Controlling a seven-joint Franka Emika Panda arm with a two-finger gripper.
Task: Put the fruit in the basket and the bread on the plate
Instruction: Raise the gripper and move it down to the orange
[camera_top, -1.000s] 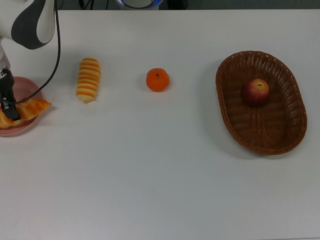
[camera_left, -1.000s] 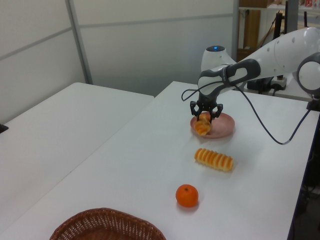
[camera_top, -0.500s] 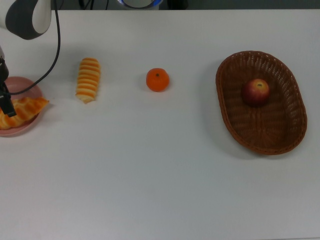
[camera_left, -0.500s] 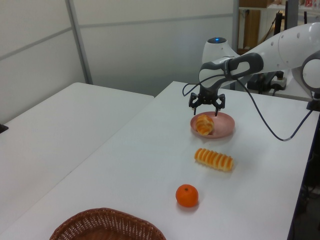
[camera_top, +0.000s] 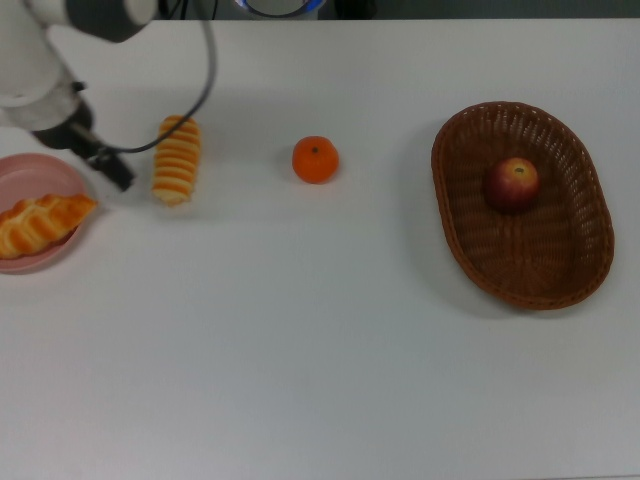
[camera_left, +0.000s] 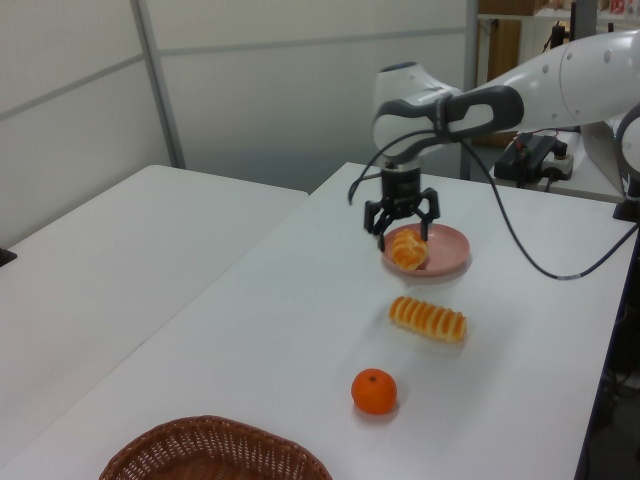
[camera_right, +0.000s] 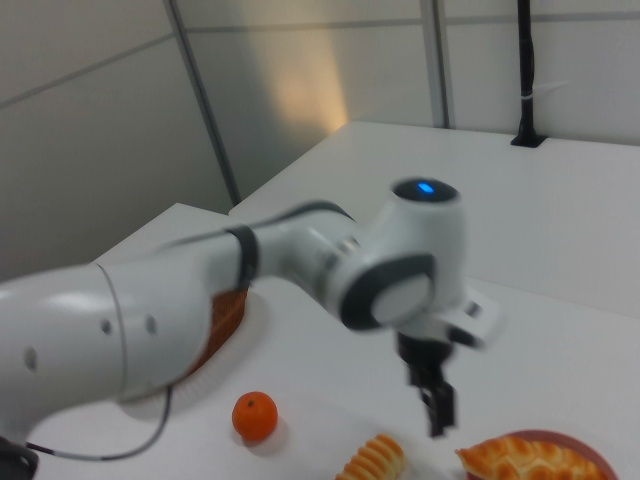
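The braided bread loaf (camera_top: 40, 222) (camera_left: 407, 250) lies on the pink plate (camera_top: 30, 170) (camera_left: 450, 256) at the top view's left edge. My gripper (camera_top: 105, 165) (camera_left: 402, 228) hangs open and empty above the table, between the plate and the ridged bread roll (camera_top: 177, 160) (camera_left: 428, 319). Right of the roll in the top view, the tangerine (camera_top: 315, 160) (camera_left: 374, 391) rests on the table. The apple (camera_top: 512, 183) sits inside the wicker basket (camera_top: 560, 270) (camera_left: 215, 450). In the right view the gripper (camera_right: 437, 410) hovers above the roll (camera_right: 372, 462) and loaf (camera_right: 530, 460), with the tangerine (camera_right: 254, 416) nearby.
The arm's black cable (camera_top: 195, 75) loops over the table above the roll. In the left view a second white table (camera_left: 110, 260) stands on the left, and equipment sits behind the arm.
The gripper opened and left the braided loaf on the plate. It then rose and swung toward the top view's right, ending beside the ridged roll.
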